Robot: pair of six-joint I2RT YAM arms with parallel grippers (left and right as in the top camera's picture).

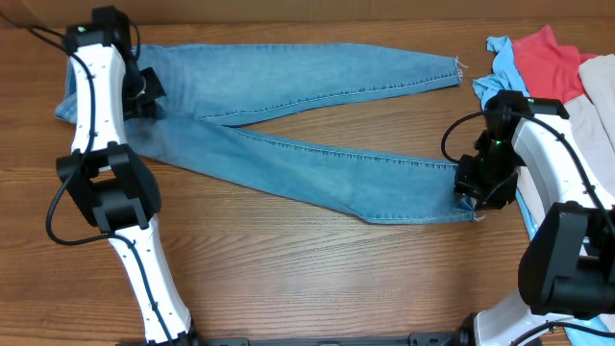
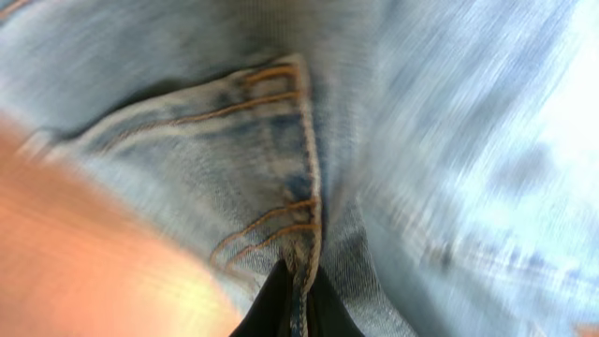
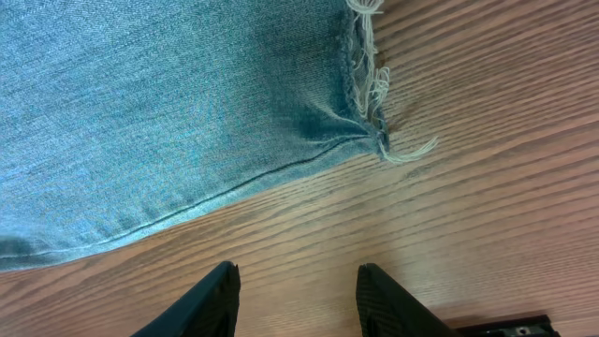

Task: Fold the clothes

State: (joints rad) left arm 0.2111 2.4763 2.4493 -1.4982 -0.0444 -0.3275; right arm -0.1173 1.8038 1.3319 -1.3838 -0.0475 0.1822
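1 pr jeans (image 1: 240, 86) flat on tabletop (image 1: 317, 279), waist at 10 o'clock, 2 legs splayed toward 3. 2 hands: L hand (image 2: 295, 301) pinched shut on a jeans seam, view blurred; R hand (image 3: 295, 281) part open, empty, over wood just beside frayed hem (image 3: 365, 94). 3 other garments (image 1: 543, 58) at 2 o'clock, cut off by frame edge.

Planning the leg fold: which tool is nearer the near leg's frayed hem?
Right. The right tool sits open beside the frayed hem; the left tool is far off at the waist of the jeans.
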